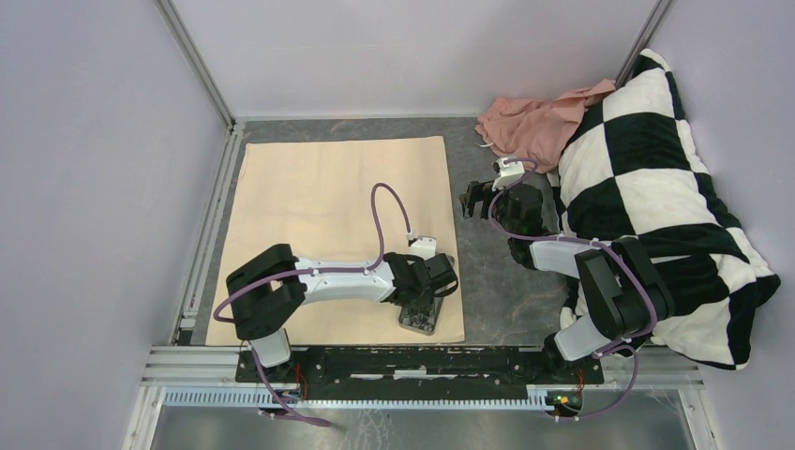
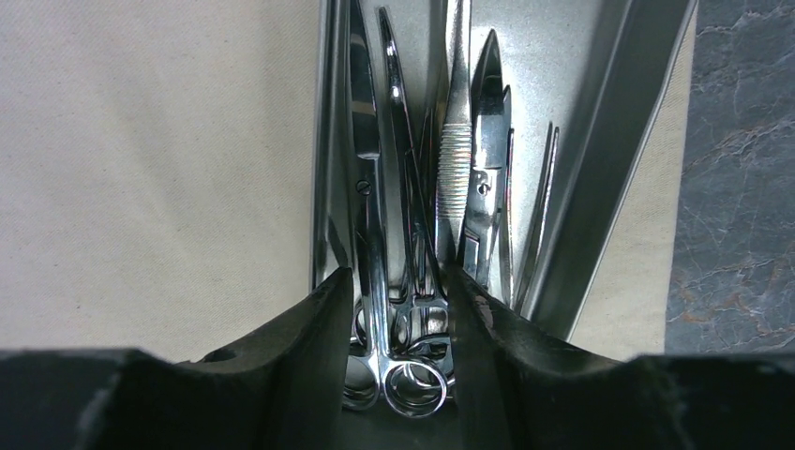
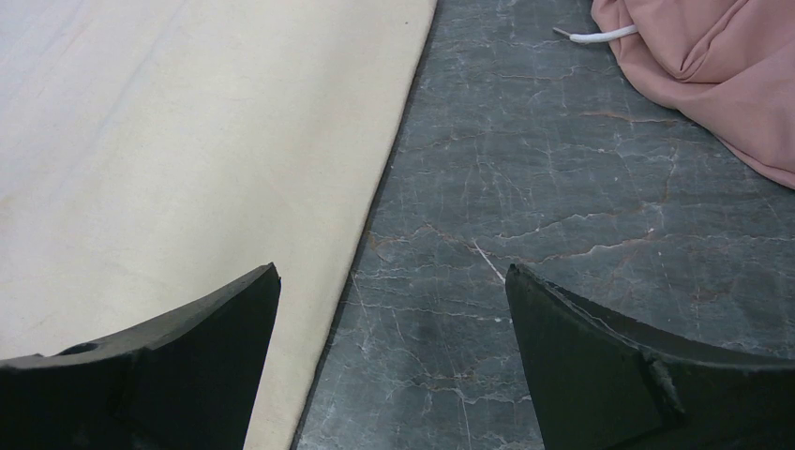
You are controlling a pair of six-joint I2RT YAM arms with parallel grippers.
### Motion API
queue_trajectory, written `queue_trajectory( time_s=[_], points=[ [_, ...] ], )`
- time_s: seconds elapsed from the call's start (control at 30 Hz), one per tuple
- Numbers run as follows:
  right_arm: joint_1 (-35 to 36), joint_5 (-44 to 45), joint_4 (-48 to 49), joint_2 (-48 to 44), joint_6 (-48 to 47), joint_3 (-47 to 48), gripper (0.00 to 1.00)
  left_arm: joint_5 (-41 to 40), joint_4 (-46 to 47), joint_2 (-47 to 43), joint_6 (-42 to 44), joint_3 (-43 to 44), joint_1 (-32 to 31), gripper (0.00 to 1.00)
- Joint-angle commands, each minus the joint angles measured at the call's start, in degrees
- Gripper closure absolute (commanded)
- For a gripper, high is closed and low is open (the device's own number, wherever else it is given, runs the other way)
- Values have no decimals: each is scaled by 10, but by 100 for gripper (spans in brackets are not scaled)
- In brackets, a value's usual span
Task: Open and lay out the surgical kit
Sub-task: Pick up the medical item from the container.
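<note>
The instruments [image 2: 375,206] lie in the steel tray [image 2: 609,141] on the cloth [image 2: 141,169]. They seem light, stiff and slippery, best pinched at the ring handles [image 2: 412,384]. The left end effector [image 2: 398,275] is half-closed around them, grip unclear. The right end effector [image 3: 392,270] is wide open and empty.

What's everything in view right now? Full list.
cloth wrap: one, beige, spread flat on table
steel tray: one, silver, cloth's near right corner
instruments: several, silver, lying in tray
crumpled fabric: one, pink, far right
cushion: one, black-white checked, right side
table: one, dark grey marbled
left claw: black, straddling instrument handles in tray, grip unclear
right claw: black, open, above table beside cloth's right edge
</note>
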Motion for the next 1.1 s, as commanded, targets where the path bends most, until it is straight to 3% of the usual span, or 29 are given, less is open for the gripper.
queue_trajectory(
  time_s=[0.0,0.27,0.93,1.07],
  points=[
    [-3,-8,17,4,6,19,2,1,37,0,-13,-11,-2,52],
    [-2,-9,18,6,9,19,2,15,55,2,-5,-18,-2,73],
    [-3,-11,20,5,9,19,3,4,43,-46,9,-14,-2,98],
    [-3,-12,19,7,8,20,3,-2,35,-60,14,-9,-2,98]
  ],
)
